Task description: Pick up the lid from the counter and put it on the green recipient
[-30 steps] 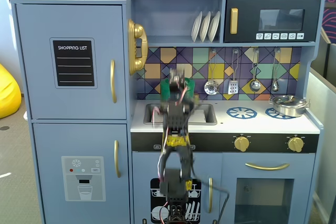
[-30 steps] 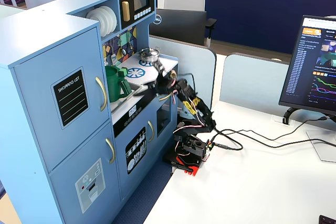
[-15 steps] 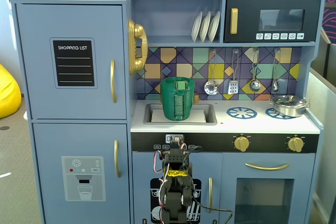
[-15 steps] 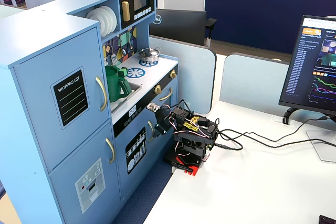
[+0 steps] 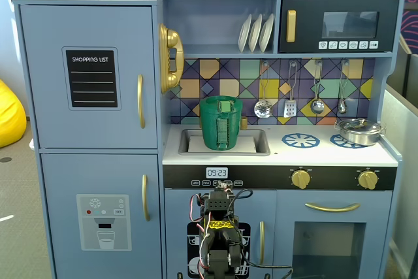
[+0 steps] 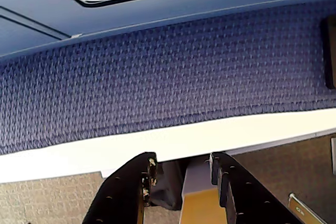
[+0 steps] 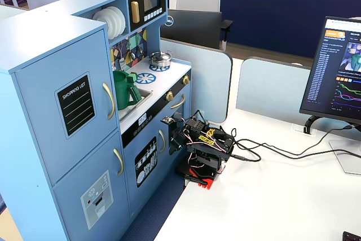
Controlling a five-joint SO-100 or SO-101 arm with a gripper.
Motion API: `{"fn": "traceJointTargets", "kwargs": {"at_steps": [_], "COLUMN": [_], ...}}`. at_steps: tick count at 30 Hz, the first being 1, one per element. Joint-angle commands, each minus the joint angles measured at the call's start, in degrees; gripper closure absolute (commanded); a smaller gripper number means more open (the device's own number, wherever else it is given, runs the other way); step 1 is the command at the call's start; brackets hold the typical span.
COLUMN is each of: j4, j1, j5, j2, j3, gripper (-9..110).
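The green recipient [image 5: 220, 129] stands upright in the sink of the toy kitchen; it also shows in another fixed view [image 7: 124, 90]. The green lid [image 5: 222, 105], with its small strap handle, appears to stand against the pot's front side. My arm [image 5: 219, 240] is folded low in front of the kitchen's lower doors, on the white table's edge [image 7: 203, 142], far below the pot. In the wrist view my gripper [image 6: 181, 163] is open and empty, and looks down at the table edge and a blue rug.
A shiny steel pot [image 5: 359, 130] sits on the right stove ring. The sink rim [image 5: 258, 142] surrounds the green pot. Cables [image 7: 271, 150] run across the white table [image 7: 271, 201] to a monitor [image 7: 338, 71]. The blue rug [image 6: 157, 77] lies below.
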Motion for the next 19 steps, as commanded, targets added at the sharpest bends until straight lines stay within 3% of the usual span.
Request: {"fn": "traceJointTargets", "kwargs": {"at_steps": [1, 19], "j4": [10.5, 10.9], "j1": [1.0, 1.8], "j5": [0.1, -2.1], "j2": [-0.4, -0.4], "j3": [-0.2, -0.2], "gripper": [99, 98]}}
